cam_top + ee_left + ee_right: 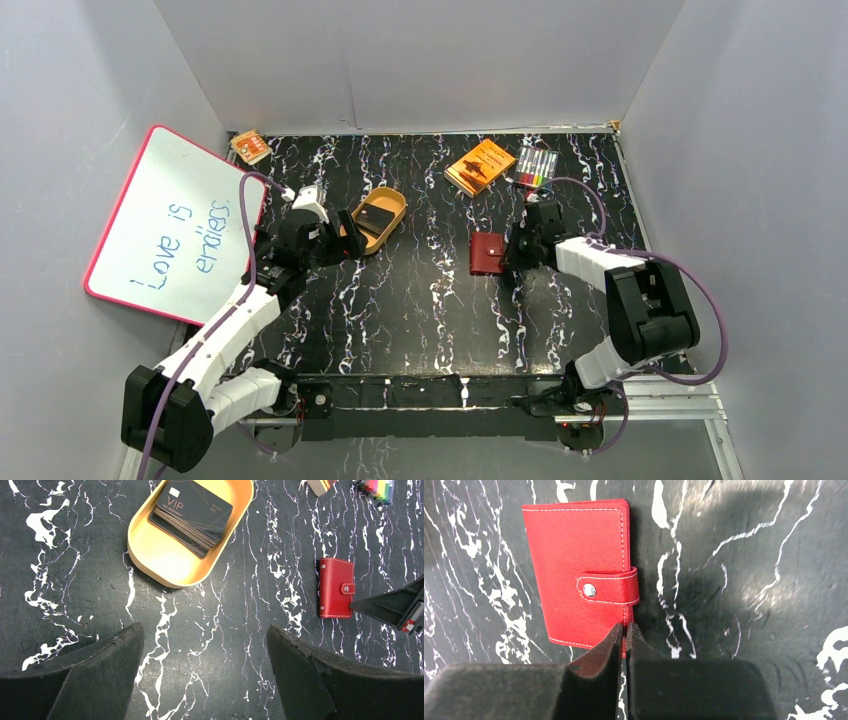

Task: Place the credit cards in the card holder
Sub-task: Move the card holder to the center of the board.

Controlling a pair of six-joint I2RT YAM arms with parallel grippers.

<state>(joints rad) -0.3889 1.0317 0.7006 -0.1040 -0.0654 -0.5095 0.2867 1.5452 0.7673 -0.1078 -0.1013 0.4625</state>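
Overhead wide; wrists close, sharing card holder point(487, 253)

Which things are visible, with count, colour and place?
whiteboard: one, white, pink frame, far left
small packet: one, orange, back corner
oval tray: one, tan, left of centre
thin credit cards: one stack, black, in the tray
leather-look card holder: one, red, centre, snapped shut
flat box: one, orange, far side
pack of markers: one, multicoloured, beside the box
left gripper: black, open, near the tray
right gripper: black, nearly closed at card holder's edge

Table point(420, 300): card holder point(487, 253), tray point(165, 555), box point(480, 166), markers point(537, 167)
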